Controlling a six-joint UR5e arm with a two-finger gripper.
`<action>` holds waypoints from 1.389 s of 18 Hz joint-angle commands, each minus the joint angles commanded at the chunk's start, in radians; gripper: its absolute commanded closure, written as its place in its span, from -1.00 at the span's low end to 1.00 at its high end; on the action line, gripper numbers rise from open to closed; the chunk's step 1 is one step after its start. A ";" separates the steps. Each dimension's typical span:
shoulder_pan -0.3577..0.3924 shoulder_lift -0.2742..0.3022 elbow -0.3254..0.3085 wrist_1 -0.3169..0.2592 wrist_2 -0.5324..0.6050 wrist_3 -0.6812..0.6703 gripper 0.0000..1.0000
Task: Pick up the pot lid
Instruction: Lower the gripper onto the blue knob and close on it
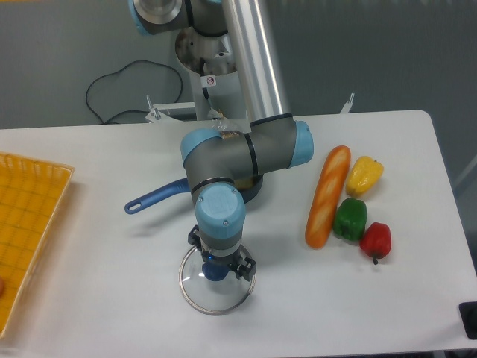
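On a white tabletop (328, 298), the glass pot lid (216, 300) lies flat near the front edge, directly beneath the UR5e's two-finger gripper (221, 253), as we look on from the fixed camera. We see the pincer pointing down with its fingers spread apart, the tips over the lid and the blue knob (215, 273) partly showing below and between them. From our angle, we cannot tell whether either finger touches the knob or the glass.

Behind the gripper we make out a dark round pan (255, 186), partly hidden by the arm, with a blue handle (155, 197) extending toward the left of the view. To the right of the pan we find a long baguette (328, 198) lying lengthwise away from us. Beyond it sit a yellow pepper (364, 177), a green pepper (349, 219) and a red pepper (376, 240), the red one nearest us. At the far left we catch part of an orange-yellow bin (33, 201), cut off by the frame. Behind the table, we spot a black cable (134, 63) curving across the grey background.
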 joint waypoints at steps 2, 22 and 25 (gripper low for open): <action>0.000 -0.002 -0.002 0.009 -0.005 -0.002 -1.00; -0.008 -0.020 -0.008 0.025 -0.002 0.005 -0.69; -0.009 -0.020 -0.008 0.025 -0.003 0.006 -0.56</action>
